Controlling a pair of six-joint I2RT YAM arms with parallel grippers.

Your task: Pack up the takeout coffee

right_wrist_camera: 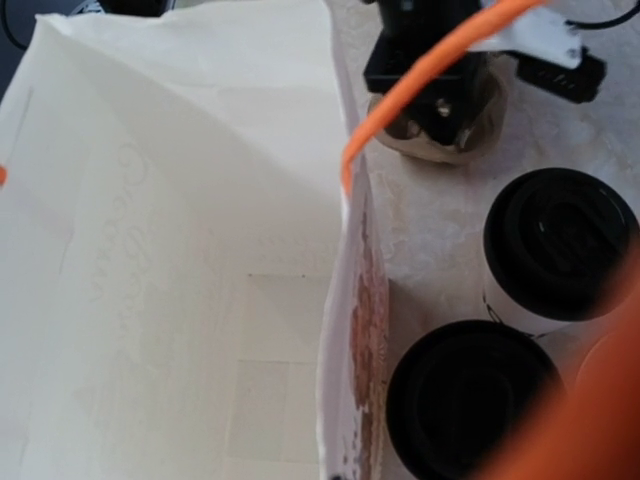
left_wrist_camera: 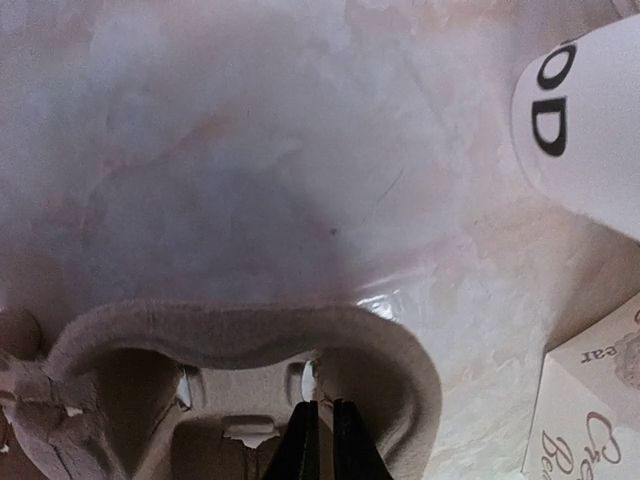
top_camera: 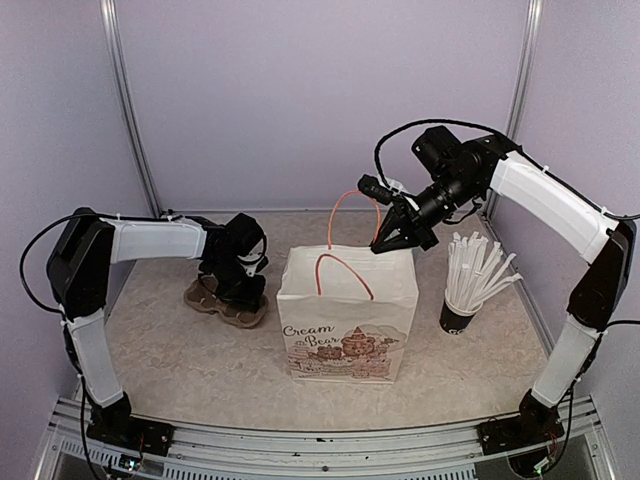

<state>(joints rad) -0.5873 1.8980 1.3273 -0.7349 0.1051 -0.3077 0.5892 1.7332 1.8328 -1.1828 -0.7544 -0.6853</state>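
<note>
Two white takeout cups with black lids (right_wrist_camera: 560,255) (right_wrist_camera: 465,400) stand on the table just outside the paper bag's wall; the bag hides them from the top view. One cup's white side with black letters (left_wrist_camera: 590,120) shows in the left wrist view. The white "Cream Bear" paper bag (top_camera: 345,310) stands open and empty inside (right_wrist_camera: 180,250). My right gripper (top_camera: 388,240) is at the bag's back rim, seemingly shut on it, with the orange handle (right_wrist_camera: 420,90) looped over it. My left gripper (left_wrist_camera: 320,440) is shut on a wall of the brown pulp cup carrier (left_wrist_camera: 240,340), left of the bag (top_camera: 225,300).
A dark cup of white straws (top_camera: 470,275) stands right of the bag. The bag's corner (left_wrist_camera: 590,410) is close to the carrier on its right. My left gripper and the carrier (right_wrist_camera: 430,70) show beyond the cups in the right wrist view. Purple walls enclose the table.
</note>
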